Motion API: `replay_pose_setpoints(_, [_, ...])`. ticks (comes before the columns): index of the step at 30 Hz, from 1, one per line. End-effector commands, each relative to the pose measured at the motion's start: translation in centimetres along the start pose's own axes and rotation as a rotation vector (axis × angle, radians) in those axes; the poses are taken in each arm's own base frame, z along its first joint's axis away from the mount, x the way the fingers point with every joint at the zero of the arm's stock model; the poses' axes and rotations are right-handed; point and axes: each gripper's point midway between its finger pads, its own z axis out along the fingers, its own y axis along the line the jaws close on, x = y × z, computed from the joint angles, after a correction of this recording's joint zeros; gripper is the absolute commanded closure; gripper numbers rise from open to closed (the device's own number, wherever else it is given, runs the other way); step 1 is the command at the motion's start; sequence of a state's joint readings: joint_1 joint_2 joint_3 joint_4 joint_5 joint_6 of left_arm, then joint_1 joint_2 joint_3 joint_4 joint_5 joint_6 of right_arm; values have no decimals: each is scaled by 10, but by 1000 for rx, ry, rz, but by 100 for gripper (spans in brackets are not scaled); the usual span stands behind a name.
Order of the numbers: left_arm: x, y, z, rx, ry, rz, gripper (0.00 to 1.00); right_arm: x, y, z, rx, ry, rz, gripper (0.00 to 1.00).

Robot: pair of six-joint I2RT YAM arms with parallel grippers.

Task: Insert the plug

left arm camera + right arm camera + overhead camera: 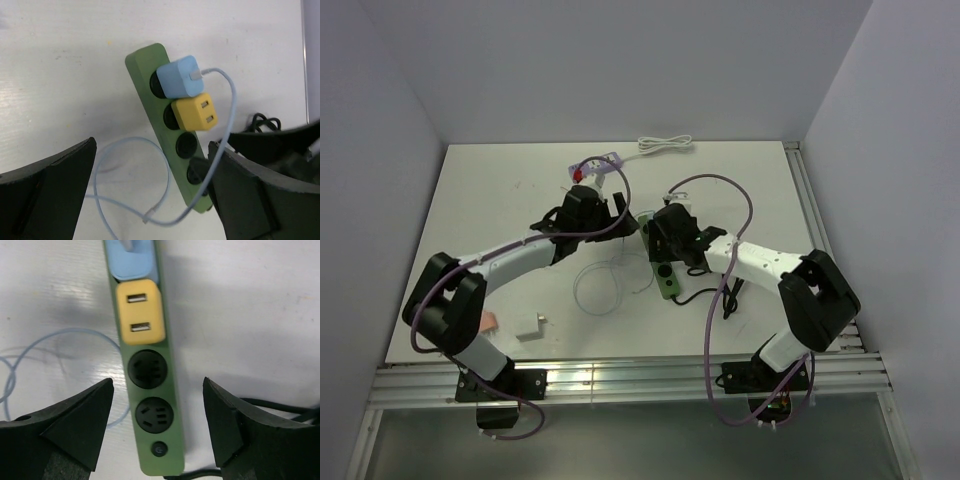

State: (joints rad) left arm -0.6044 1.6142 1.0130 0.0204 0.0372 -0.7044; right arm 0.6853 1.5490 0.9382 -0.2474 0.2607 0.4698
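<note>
The green power strip (142,70) lies flat on the white counter (60,60). A blue USB charger (177,77) (pale blue cable (230,100) attached) sits in the end socket. A yellow USB adapter (192,114) occupies the next socket, touching the charger. Both appear fully seated, though the prongs are hidden. The left pincer (152,147) is released, grasping nothing. The right pincer (157,382) is also released, its fingers straddling the strip without contact.

Green power strip (150,392): a blue charger (177,79) and a yellow adapter (141,312) are filling the two far outlets, while two round sockets (146,369) toward the switch end are lying unobstructed. A pale cable (233,97) is looping along the left flank — a black cord (270,404) is crowding the right.
</note>
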Motion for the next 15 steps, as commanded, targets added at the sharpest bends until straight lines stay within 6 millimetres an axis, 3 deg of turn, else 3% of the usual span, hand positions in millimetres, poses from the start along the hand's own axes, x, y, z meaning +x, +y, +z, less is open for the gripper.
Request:
replay_pose_setpoints(1, [-7, -18, -29, 77, -16, 0, 1, -18, -6, -18, 13, -21, 4, 22])
replay_pose_setpoints(6, [-2, -24, -73, 110, -2, -13, 0, -8, -27, -35, 93, -20, 72, 23])
replay_pose_setpoints(8, [2, -17, -94, 76, 3, -38, 1, -5, -37, -44, 124, -24, 79, 22])
replay_pose_setpoints(11, [-7, -10, -124, 27, -59, -69, 0, -4, -51, -54, 167, -57, 114, 11])
replay_pose_setpoints(12, [0, -2, -132, -13, -36, -84, 1, -4, -52, -57, 165, -68, 128, 7])
replay_pose_setpoints(13, [-14, 5, -147, -61, -110, -108, 1, -9, -56, -65, 165, -104, 165, 0])
replay_pose_setpoints(15, [-7, 25, -164, -178, -110, -220, 0, -6, -58, -69, 148, -117, 180, 0])
